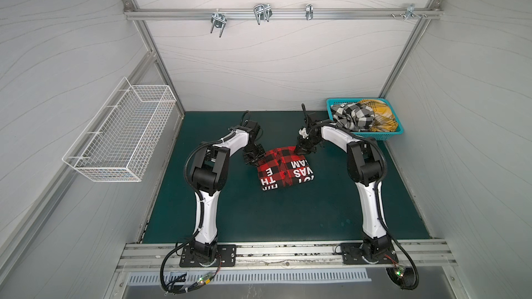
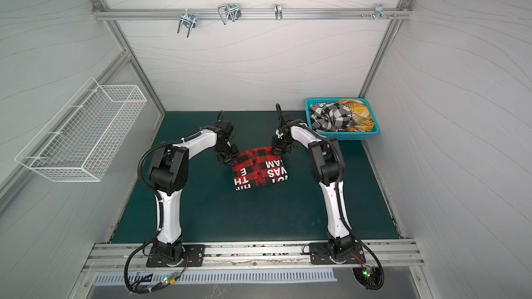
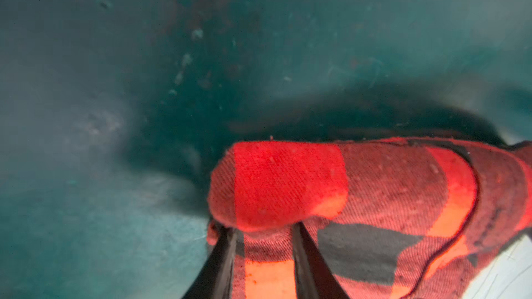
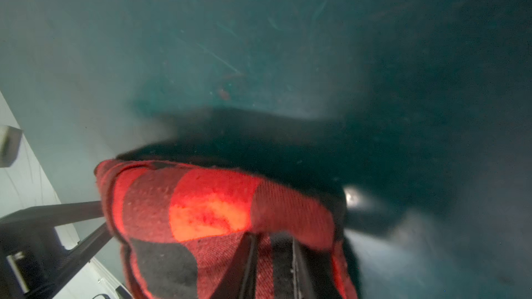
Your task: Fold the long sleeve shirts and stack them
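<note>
My left claw (image 3: 262,232) and right claw (image 4: 273,238) each pinch narrowly on a soft twill fold of the red-and-black plaid shirt (image 1: 288,171). It lies as a folded rectangle mid-frame on the dull green table (image 1: 288,217). The black-and-white check shirt (image 1: 353,117) and yellow plaid shirt (image 1: 381,117) lie crumpled in the slotted turquoise basket (image 1: 374,137), right of centre.

**Two arms bow inward, both grippers clamped**

The left arm (image 1: 206,205) and right arm (image 1: 370,208) rise from the near rail, elbows out and wrists tipped down. The left gripper (image 1: 253,163) and right gripper (image 1: 299,151) each pinch a far corner of the red-and-black plaid shirt (image 1: 285,171).
</note>
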`<state>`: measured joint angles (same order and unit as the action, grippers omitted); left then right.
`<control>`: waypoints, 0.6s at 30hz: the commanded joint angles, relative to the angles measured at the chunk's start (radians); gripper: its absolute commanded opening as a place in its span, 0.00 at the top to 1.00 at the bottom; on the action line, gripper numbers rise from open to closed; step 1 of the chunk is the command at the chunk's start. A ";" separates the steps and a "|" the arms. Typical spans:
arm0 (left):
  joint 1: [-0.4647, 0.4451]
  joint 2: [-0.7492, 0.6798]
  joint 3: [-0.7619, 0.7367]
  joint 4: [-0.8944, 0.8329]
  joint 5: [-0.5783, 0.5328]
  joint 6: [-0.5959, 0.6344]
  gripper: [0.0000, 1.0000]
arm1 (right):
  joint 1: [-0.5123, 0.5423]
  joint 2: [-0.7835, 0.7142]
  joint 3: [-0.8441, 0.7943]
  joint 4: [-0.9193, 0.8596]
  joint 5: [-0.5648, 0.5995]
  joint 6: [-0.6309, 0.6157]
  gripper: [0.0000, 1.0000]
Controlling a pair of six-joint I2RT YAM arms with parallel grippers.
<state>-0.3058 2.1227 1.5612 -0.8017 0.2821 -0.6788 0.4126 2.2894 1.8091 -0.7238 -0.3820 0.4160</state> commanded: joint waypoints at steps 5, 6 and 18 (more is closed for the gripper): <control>0.026 0.084 0.015 -0.039 -0.076 0.084 0.67 | 0.045 -0.029 -0.197 -0.008 -0.030 0.025 0.78; 0.027 0.080 0.011 -0.047 -0.082 0.096 0.67 | 0.052 -0.057 -0.250 0.011 -0.030 0.038 0.78; -0.001 -0.117 -0.121 -0.043 -0.037 0.052 0.65 | 0.075 -0.328 -0.452 -0.036 0.032 0.066 0.78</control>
<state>-0.3023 2.0327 1.4380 -0.7967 0.2760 -0.6018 0.5034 1.9793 1.3239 -0.6693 -0.3965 0.4995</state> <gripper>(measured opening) 0.347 0.217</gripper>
